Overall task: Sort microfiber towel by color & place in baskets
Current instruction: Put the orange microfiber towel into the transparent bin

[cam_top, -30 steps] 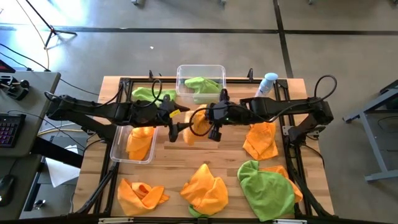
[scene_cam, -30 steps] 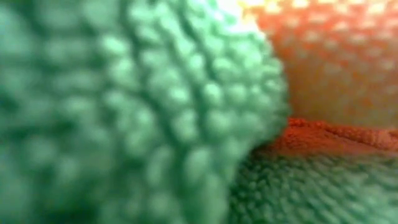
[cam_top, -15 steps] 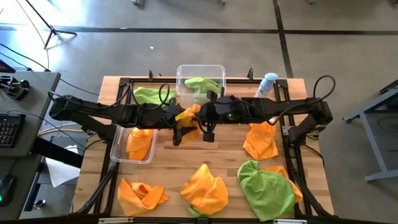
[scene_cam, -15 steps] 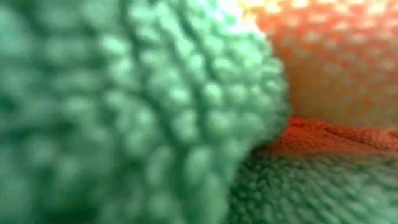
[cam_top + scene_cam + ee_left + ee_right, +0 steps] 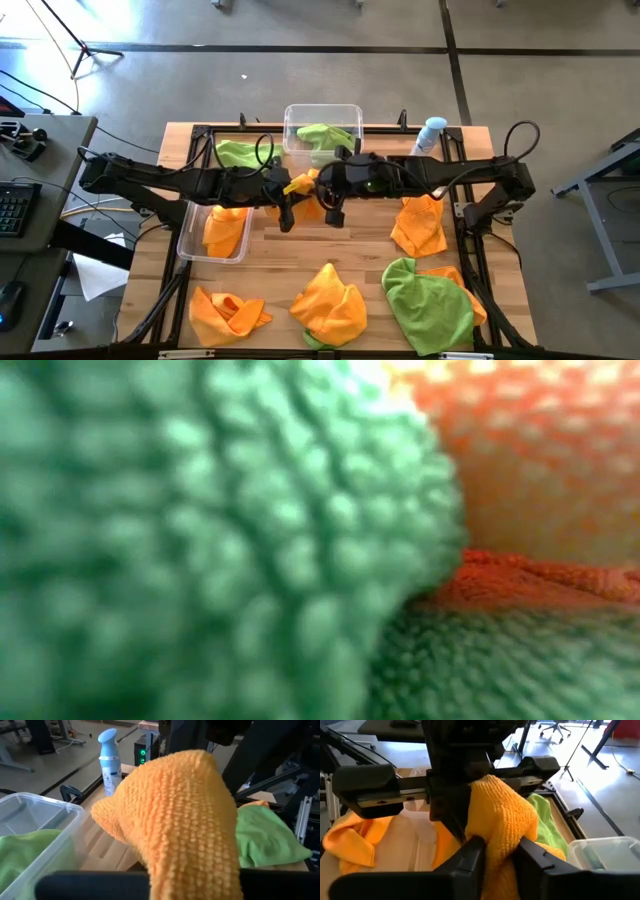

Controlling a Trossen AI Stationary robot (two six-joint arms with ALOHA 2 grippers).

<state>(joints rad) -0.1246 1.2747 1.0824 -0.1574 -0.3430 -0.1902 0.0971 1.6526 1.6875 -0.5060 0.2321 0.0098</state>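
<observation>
An orange-yellow microfiber towel (image 5: pixel 308 186) hangs between my two grippers above the table's middle. My left gripper (image 5: pixel 288 200) reaches in from the left and my right gripper (image 5: pixel 328 195) from the right, and the left is shut on this towel while the right is opening. One clear basket (image 5: pixel 295 118) at the far edge holds a lime green cloth (image 5: pixel 322 135). The other basket (image 5: pixel 188 240), on the left, holds orange cloths (image 5: pixel 225 228). In the low view, green cloth (image 5: pixel 200 540) and orange cloth (image 5: pixel 540 460) cover the lens. My left gripper holds the orange towel (image 5: pixel 185 820) from the table's left, level. The cloth bulges over its fingers and hides the place of contact. My right gripper is opening around a bunched fold of the towel (image 5: pixel 502 827), coming level from the table's right. The towel is lifted clear of the table.
Loose cloths lie on the table: orange ones near the front (image 5: pixel 228 310) (image 5: pixel 330 300) and on the right (image 5: pixel 420 225), a green one front right (image 5: pixel 430 300), another green one (image 5: pixel 235 152) beside the far basket. A blue-capped spray bottle (image 5: pixel 432 133) stands far right.
My right gripper has moved toward the table's left and slightly toward the far edge, carrying the orange towel with it. My left gripper has barely moved. The towel, which hung below the right gripper, now sits bunched between the two grippers.
</observation>
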